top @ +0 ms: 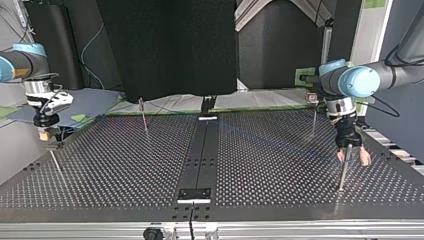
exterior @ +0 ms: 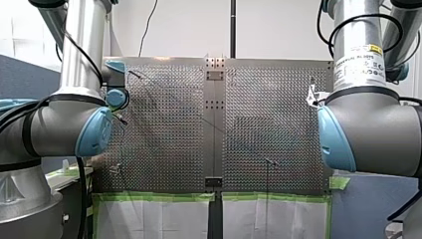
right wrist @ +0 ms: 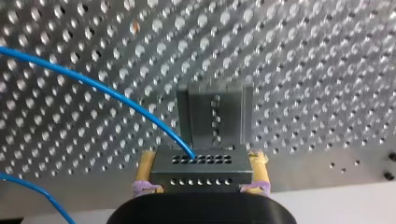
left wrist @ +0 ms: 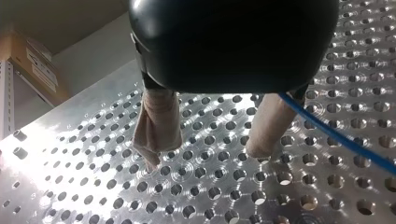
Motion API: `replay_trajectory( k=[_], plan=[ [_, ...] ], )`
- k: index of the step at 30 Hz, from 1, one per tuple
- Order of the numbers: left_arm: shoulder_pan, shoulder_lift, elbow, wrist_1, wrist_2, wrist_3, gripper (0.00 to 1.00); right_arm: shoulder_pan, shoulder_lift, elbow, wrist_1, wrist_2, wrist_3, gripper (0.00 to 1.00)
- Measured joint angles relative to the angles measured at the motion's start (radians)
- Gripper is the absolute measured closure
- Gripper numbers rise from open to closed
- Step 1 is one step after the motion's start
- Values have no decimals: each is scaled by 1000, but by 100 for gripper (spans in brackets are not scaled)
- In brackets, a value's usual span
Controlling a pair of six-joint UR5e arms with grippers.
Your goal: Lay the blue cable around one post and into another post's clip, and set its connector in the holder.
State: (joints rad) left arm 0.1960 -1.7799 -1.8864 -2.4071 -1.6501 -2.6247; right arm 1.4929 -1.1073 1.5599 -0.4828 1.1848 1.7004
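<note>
The blue cable (right wrist: 100, 88) runs from a grey connector block (right wrist: 201, 170), and my right gripper (right wrist: 201, 184) is shut on that block with its yellow pads. The grey slotted holder (right wrist: 215, 116) stands on the plate just ahead of the connector. In the top view my right gripper (top: 44, 134) hangs at the left edge of the table. My left gripper (top: 353, 157) stands open at the top view's right, its beige fingers beside a thin post (top: 343, 172). In the left wrist view the cable (left wrist: 341, 140) passes beside one beige finger (left wrist: 268, 126), outside the open jaws.
Other thin posts stand on the perforated table (top: 125, 170): one at the far middle-left (top: 144, 116), one at the far right (top: 314, 120), one near my right gripper (top: 55, 162). A dark centre strip (top: 200, 160) divides the plate.
</note>
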Motion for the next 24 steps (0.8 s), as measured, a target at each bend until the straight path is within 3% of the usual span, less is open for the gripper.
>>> replay_trajectory(
  k=[7,10,14,24],
  plan=[
    [0,0,0,-1,0,0,0,5,0,-1,3,-57,14,100],
    [0,0,0,-1,0,0,0,6,0,-2,7,-81,26,100],
    [0,0,0,-1,1,0,0,5,0,-4,5,-114,57,100],
    [0,0,0,0,2,0,0,-3,0,-9,-1,-130,111,100]
  ],
)
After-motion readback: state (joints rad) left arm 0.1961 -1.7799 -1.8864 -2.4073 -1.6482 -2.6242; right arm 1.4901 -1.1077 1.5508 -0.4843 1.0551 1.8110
